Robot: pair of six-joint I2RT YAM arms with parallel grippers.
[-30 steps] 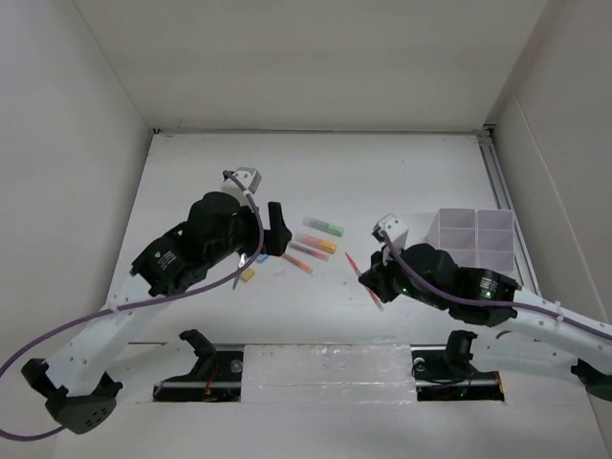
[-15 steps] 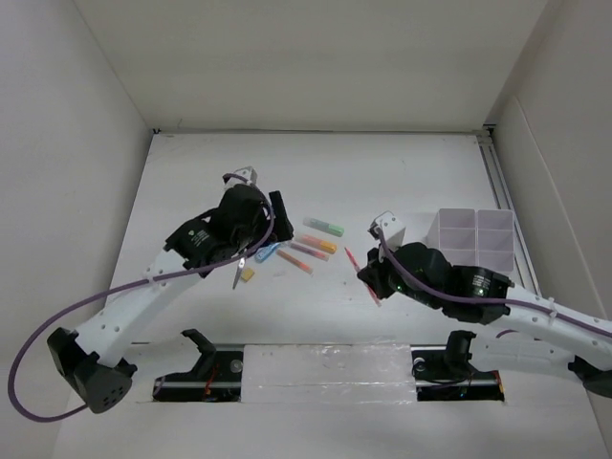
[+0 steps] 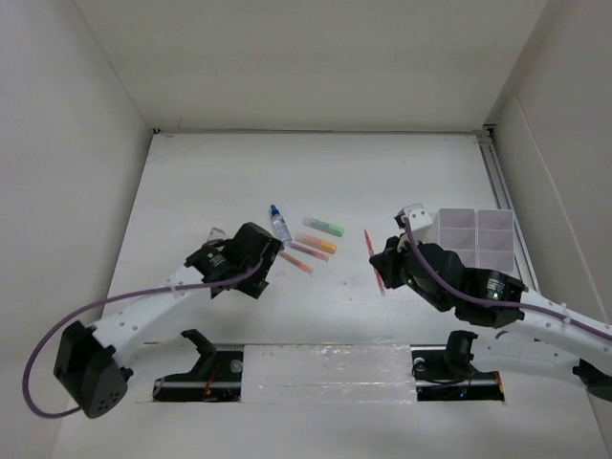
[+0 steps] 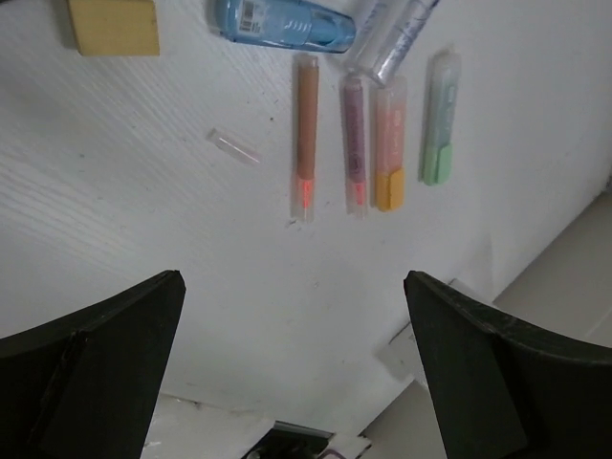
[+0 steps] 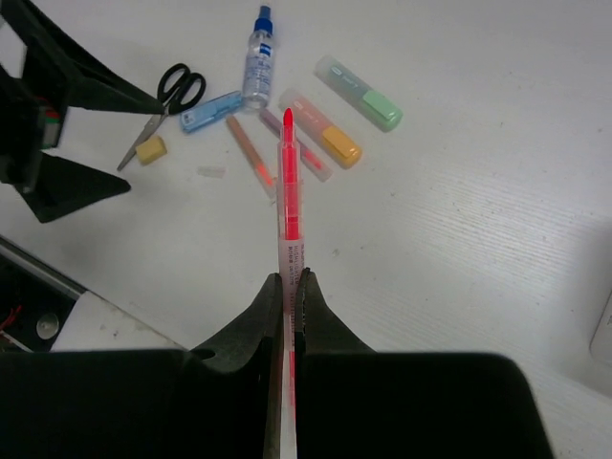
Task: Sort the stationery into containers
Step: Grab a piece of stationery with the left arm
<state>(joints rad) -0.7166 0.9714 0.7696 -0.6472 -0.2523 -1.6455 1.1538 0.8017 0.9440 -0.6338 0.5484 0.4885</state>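
Right pincer [image 5: 290, 279] tight around red pen [image 5: 289, 191]; left pincer [image 4: 292, 296] wide open beside markers [image 4: 387, 143].

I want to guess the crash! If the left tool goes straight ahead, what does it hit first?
The left tool would probably meet bare table first, just short of the thin orange pen; depth is unclear.

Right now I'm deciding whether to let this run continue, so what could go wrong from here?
The right fingers pinch the red pen only near its middle, so it may swivel or catch the organiser wall. The left fingers stand open near closely packed markers; closing could nudge or take two.
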